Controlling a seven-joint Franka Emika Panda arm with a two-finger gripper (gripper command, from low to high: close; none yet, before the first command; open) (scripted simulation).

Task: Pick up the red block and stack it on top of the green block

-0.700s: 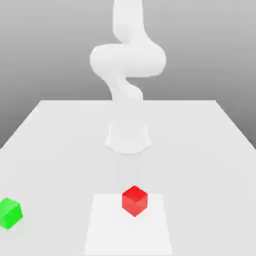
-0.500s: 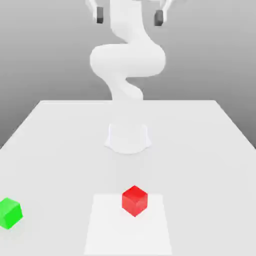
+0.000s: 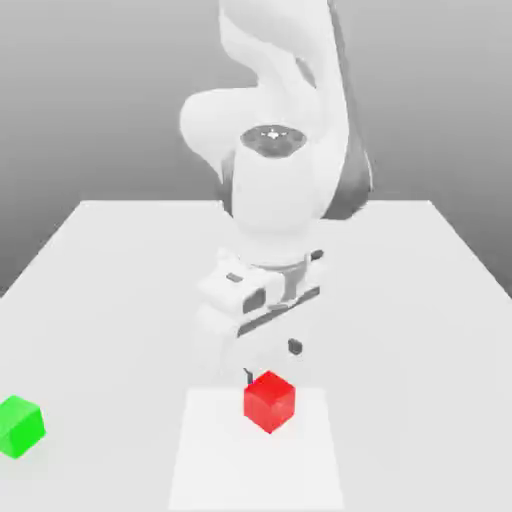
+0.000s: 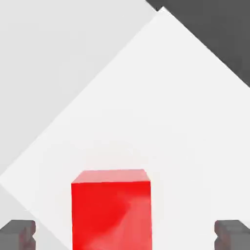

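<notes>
The job has barely started. The red block (image 3: 269, 400) sits on a pale square patch (image 3: 200, 470) on the counter (image 3: 120, 260), not picked up yet. The gripper (image 3: 270, 361) hangs just above it, fingers spread wide. The green block (image 3: 20, 426) waits well apart, toward the exterior view's left. Nothing lies between them.

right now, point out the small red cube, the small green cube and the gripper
small red cube (image 3: 269, 401): exterior view, front corner where its faces meet
small green cube (image 3: 20, 427): exterior view, centre of the cube
gripper (image 4: 125, 234): hand view, midway between the grey fingertips, open around the red cube
</notes>
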